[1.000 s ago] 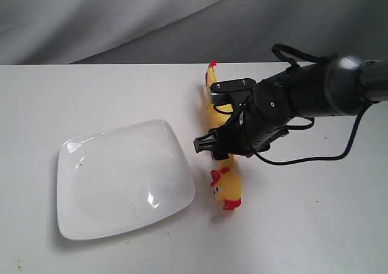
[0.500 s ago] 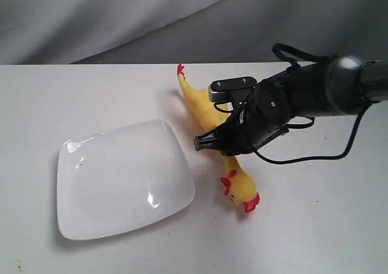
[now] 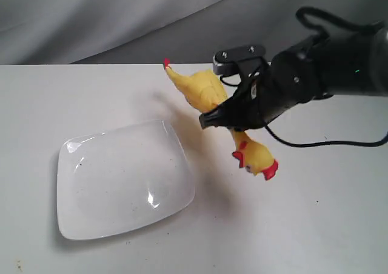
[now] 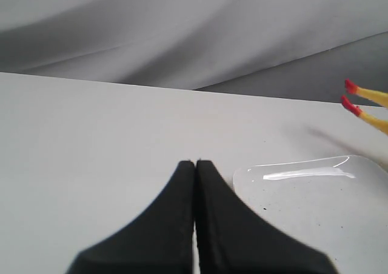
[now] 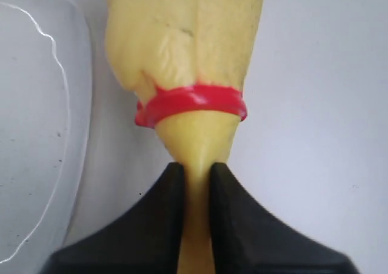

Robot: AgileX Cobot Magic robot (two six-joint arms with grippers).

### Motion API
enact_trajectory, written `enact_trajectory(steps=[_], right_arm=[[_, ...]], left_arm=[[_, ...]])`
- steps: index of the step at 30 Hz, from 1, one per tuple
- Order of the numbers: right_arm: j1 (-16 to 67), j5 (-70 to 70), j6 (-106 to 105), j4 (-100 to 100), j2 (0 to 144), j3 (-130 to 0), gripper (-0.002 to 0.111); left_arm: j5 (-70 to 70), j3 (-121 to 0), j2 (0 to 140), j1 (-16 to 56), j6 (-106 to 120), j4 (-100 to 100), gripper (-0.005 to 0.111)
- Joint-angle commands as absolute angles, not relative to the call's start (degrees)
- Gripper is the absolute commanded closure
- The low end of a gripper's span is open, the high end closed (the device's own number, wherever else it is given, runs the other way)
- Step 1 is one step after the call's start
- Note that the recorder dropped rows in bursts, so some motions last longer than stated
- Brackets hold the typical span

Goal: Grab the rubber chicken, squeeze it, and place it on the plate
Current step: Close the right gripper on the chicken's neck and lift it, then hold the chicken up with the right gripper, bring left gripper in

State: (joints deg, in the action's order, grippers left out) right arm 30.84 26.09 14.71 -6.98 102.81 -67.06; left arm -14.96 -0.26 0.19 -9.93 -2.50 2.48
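right claw: pinching the rubber chicken at its neck, below the red band | chicken: in the air, long axis slanted, feet up-left, head down-right | plate: on the worktop, to the lower left of this claw | left claw: pressed together, empty, near the plate, but right arm has the toy

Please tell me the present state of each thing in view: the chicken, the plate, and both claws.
rubber chicken: lifted off the table, tilted, head hanging lower, pinched at its neck.
plate: lying flat on the table, nothing on it, beside the chicken and apart from it.
right claw: shut on the chicken's neck, just past the red band.
left claw: shut, holding nothing, above the table near the plate.
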Motion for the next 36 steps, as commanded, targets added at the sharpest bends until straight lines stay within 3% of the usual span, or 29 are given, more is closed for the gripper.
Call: enact_trajectory(steps=[1,11,27,36], right_arm=[[30.72,31.07,8.87,-8.36,93.91,-67.43,0.108],[30.83,49.08,-27.22,8.6,80.77,-66.6,0.108],[30.83,41.02,-38.62,15.97,66.74,-52.51,0.108],[30.83,39.67,-47.88,27.19,66.48,-52.51,0.108]], left_arm=[[-14.98,0.0,0.0,-10.04,-2.72,2.39,0.106],[-14.98,0.0,0.0,-10.04,-2.72,2.39,0.106],[-7.32,0.0,0.0,-10.04,0.65,-2.72,0.106],[18.73,0.0,0.0,-10.04,-10.28,3.67,0.106]])
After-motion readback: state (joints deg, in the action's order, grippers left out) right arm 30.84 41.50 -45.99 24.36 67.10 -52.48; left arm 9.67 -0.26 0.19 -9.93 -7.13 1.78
